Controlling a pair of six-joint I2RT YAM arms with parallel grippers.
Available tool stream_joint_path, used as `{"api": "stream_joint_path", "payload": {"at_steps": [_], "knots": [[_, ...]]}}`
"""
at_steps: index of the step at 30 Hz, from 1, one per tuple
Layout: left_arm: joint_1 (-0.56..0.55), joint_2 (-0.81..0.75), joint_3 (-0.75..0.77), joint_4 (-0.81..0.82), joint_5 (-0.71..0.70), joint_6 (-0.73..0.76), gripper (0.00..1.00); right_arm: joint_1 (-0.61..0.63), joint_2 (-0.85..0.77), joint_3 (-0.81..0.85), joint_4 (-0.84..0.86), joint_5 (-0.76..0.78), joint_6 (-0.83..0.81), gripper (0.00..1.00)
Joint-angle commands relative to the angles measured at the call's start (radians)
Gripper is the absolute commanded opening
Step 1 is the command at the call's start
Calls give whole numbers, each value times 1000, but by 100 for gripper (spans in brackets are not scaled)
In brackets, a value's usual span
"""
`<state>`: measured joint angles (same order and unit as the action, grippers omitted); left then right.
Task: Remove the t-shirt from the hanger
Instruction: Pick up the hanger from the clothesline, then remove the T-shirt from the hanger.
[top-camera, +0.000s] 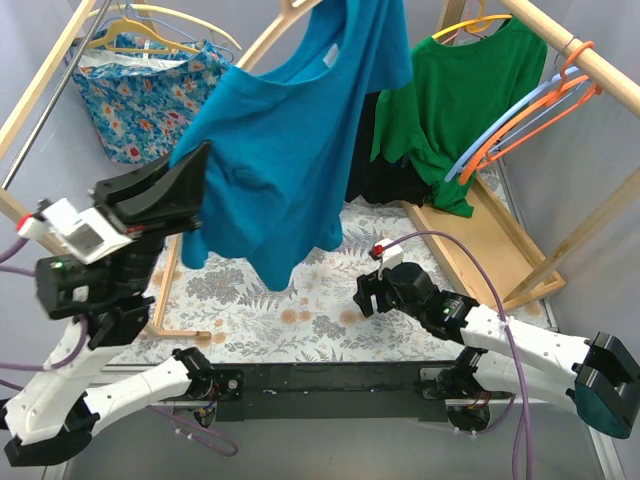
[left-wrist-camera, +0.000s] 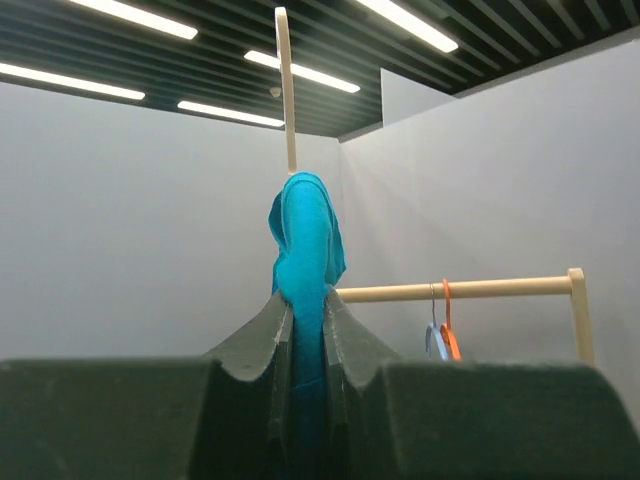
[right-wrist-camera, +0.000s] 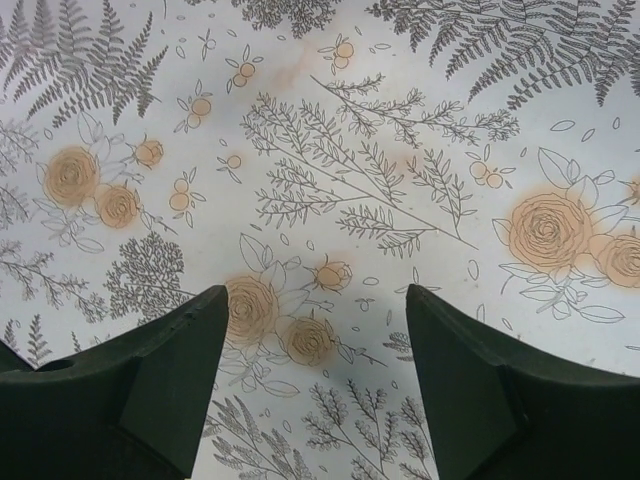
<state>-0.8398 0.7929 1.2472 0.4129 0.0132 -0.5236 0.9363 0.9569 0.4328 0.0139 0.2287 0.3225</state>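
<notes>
A teal t-shirt (top-camera: 290, 140) hangs from a wooden hanger (top-camera: 290, 15) at the top of the overhead view, pulled down and left. My left gripper (top-camera: 195, 175) is shut on the shirt's left shoulder. In the left wrist view the teal cloth (left-wrist-camera: 305, 250) runs up from between the closed fingers (left-wrist-camera: 265, 330) to the hanger's wooden arm (left-wrist-camera: 285, 90). My right gripper (top-camera: 368, 293) is open and empty, low over the floral tablecloth (right-wrist-camera: 400, 150), right of the shirt's hem.
A wooden rack (top-camera: 600, 65) holds a green shirt (top-camera: 465, 95) and orange and blue hangers (top-camera: 530, 120) at the right. A floral blue garment (top-camera: 140, 95) hangs at the back left on a yellow hanger (top-camera: 150, 20). The rack's base board (top-camera: 480, 240) lies at the right.
</notes>
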Motion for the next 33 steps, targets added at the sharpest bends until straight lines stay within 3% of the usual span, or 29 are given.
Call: {"api": "stream_joint_path", "payload": {"at_steps": [1, 5, 9, 16, 23, 29, 33], "knots": [[-2, -30, 55, -238, -45, 1, 0, 2, -46, 89, -81, -14, -78, 79], [-2, -89, -6, -361, -58, -10, 0, 1, -113, 170, -199, -60, -164, 79], [-1, -178, -236, -376, -94, -39, 0, 2, -204, 225, -324, -66, -218, 80], [-2, -287, -454, -408, -78, -194, 0, 2, -418, 279, -215, -98, -249, 80], [-2, -379, -443, -600, 63, -289, 0, 2, -344, 372, -123, -160, -411, 82], [-2, -452, -355, -801, 195, -273, 0, 2, -293, 363, 25, -382, -533, 83], [-2, -491, -367, -833, 264, -253, 0, 2, -264, 365, 86, -492, -571, 84]]}}
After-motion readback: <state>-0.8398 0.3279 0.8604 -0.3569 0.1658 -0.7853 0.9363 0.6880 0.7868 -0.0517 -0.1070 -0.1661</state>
